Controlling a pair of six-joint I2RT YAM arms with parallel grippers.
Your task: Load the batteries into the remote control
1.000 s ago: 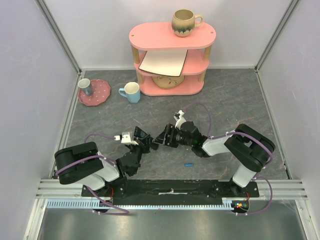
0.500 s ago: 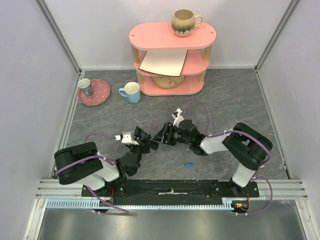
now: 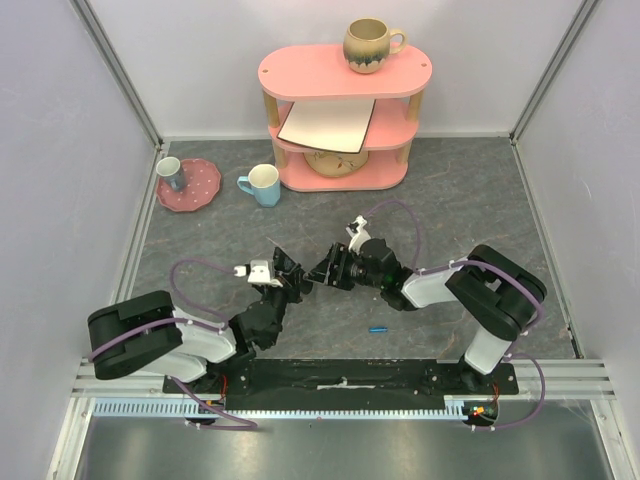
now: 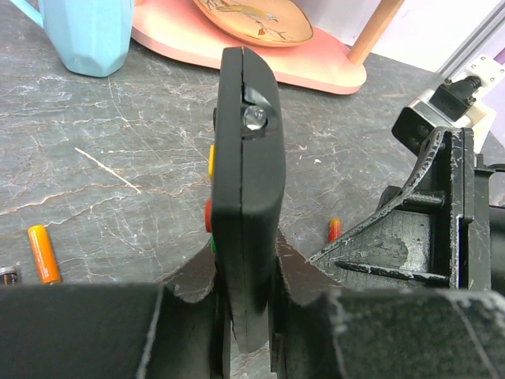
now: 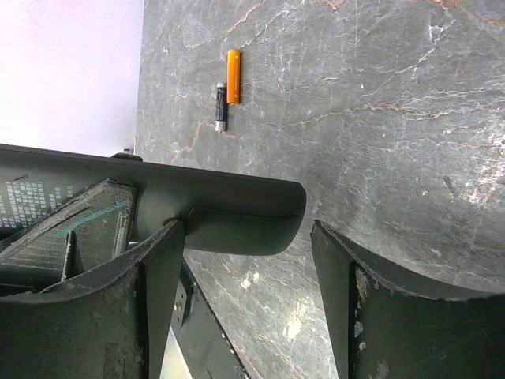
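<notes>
My left gripper (image 4: 246,272) is shut on the lower end of the black remote control (image 4: 246,158), held on edge with coloured buttons on its left side. From the right, my right gripper (image 5: 245,237) stands open around the remote's tip (image 5: 229,209). One finger (image 5: 150,268) touches the remote; the other is apart from it. From above, the two grippers (image 3: 288,278) (image 3: 322,272) meet at mid-table. An orange battery (image 5: 233,76) lies on the table beside a dark one (image 5: 221,106). A red-orange battery (image 4: 334,230) lies near the right gripper, and a blue battery (image 3: 378,328) near the front.
A pink shelf (image 3: 340,75) at the back carries a mug (image 3: 370,45), a board and a bowl. A blue mug (image 3: 263,185) stands in front of it. A pink plate (image 3: 190,190) with a small cup sits at the back left.
The right gripper has closed slightly around the remote's tip. The left arm has drawn its elbow back to the left, and its gripper has stayed in place with the remote.
</notes>
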